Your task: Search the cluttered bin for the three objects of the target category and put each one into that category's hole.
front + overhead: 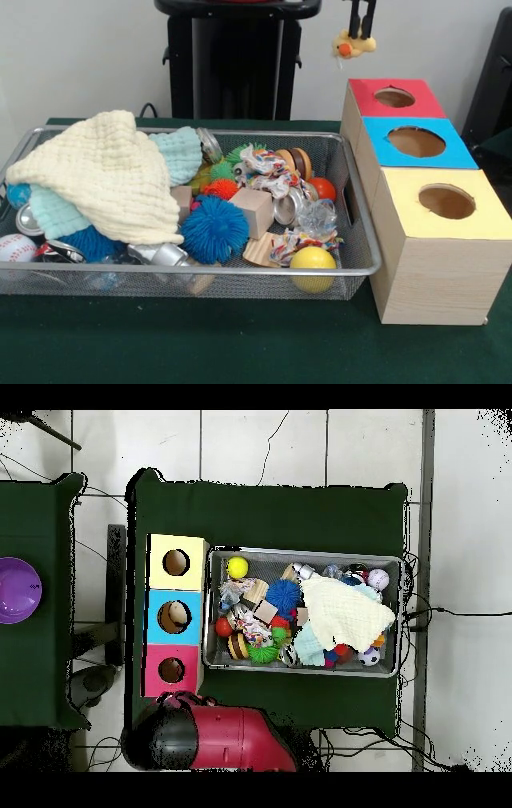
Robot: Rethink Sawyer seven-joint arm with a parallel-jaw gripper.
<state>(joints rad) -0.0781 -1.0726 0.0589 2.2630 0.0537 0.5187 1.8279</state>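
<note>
Yellow ball at mesh bin near corner; cream cloth heaped over bin's other end. Beside bin: yellow box, blue box, red box, holes up. Farthest: hand clenched on small yellow duck toy, hanging just behind and above red box hole; short forward-down move likely remains.

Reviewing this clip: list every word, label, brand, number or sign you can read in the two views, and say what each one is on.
No readable text in either view.
The three wooden hole boxes with red lid, blue lid and yellow lid carry no labels or numbers.
The white baseball with red stitching and the shiny metal cans in the wire mesh bin show no legible print.
</note>
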